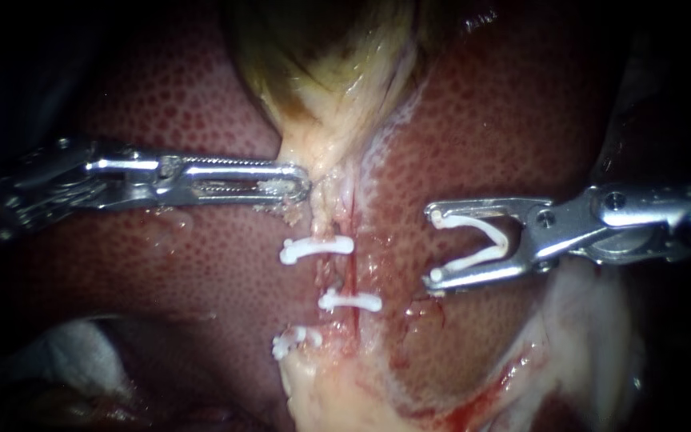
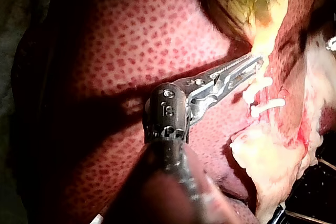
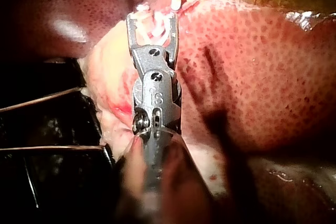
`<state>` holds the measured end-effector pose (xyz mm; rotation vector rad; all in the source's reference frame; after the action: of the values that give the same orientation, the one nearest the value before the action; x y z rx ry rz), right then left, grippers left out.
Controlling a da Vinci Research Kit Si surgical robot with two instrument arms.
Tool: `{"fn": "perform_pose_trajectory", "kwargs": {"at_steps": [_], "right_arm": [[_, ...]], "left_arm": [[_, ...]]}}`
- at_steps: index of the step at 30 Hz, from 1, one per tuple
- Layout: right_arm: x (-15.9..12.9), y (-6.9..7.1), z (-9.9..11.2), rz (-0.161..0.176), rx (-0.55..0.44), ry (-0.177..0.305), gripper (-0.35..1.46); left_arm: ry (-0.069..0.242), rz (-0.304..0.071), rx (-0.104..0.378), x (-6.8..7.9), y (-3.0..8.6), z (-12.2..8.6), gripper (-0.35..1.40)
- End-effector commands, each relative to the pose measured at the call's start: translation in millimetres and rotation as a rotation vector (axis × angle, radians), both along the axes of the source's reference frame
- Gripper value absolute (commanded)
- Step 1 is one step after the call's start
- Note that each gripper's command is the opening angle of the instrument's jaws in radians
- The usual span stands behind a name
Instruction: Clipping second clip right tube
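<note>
**Q:** where's the tube (image 1: 332,212) sitting?

**A:** It's running down from the gallbladder (image 1: 321,72), which your left instrument (image 1: 304,180) is pinching. It's looking soft and slippery, so you're aiming for bare tube beside the set clips (image 1: 317,249). Your right instrument (image 1: 433,246) is gripping a fresh clip (image 1: 481,244), spread wide, nearby.

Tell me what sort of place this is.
Probably a surgical practice bench: a spotted dark-red liver and yellow-green gallbladder lie exposed, white plastic clips sit across a pale tube, and a slender steel left instrument and right instrument reach in, the right carrying an open white clip.
</note>
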<state>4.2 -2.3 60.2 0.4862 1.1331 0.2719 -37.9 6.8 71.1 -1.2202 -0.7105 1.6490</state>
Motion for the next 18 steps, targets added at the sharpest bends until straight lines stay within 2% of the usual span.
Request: {"fn": "perform_pose_trajectory", "kwargs": {"at_steps": [1,8,12,16,18], "right_arm": [[0.0,0.0,-0.1,-0.001,0.001,0.000,0.50],[0.1,-0.2,0.4,-0.007,0.001,0.005,0.50],[0.2,-0.4,1.0,-0.011,0.000,0.007,0.50],[0.3,-0.6,1.4,-0.013,-0.001,0.009,0.50],[0.3,-0.6,1.5,-0.013,-0.001,0.009,0.50]], "left_arm": [[0.000,0.001,0.000,0.0,0.0,0.0,-0.35],[-0.006,0.006,0.009,1.4,0.0,-0.8,-0.35],[-0.008,0.005,0.015,2.9,0.7,-2.2,-0.35],[-0.010,-0.026,0.023,5.1,1.6,-4.4,-0.35],[-0.015,-0.040,0.012,6.0,2.1,-5.6,-0.35]]}}
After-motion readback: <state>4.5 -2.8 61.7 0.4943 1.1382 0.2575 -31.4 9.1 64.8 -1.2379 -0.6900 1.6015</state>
